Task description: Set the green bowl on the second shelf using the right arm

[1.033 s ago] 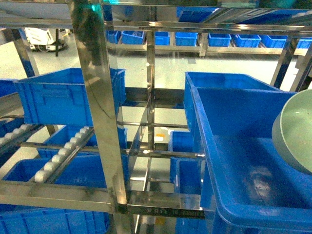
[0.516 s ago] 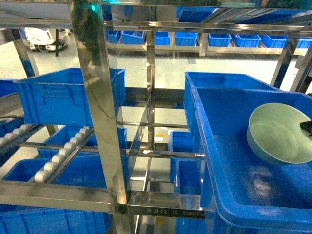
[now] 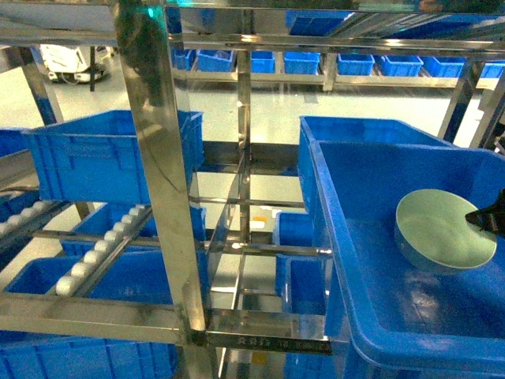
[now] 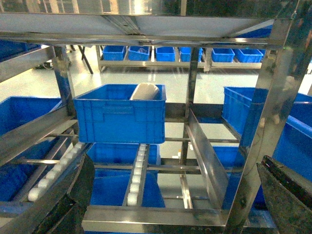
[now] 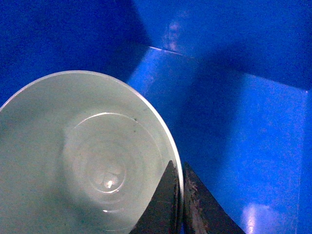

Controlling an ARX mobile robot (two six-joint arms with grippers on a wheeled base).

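The pale green bowl (image 3: 443,230) (image 5: 83,161) hangs low inside the big blue crate (image 3: 371,316) on the right of the rack, nearly level, opening up. My right gripper (image 3: 483,219) (image 5: 179,168) is shut on the bowl's right rim, one finger inside and one outside. Whether the bowl touches the crate floor cannot be told. My left gripper (image 4: 170,195) stands open in front of the steel rack, nothing between its dark fingers (image 4: 73,195).
A steel upright (image 3: 162,174) and crossbars (image 3: 260,335) frame the shelves. Another blue crate (image 3: 95,162) (image 4: 119,114) with a white object (image 4: 145,91) inside sits on the left roller track (image 3: 99,249). More blue crates stand below and on racks far behind.
The right gripper has carried the bowl leftward and down into the right crate, turning it from tilted on edge to nearly level. The left arm has not moved.
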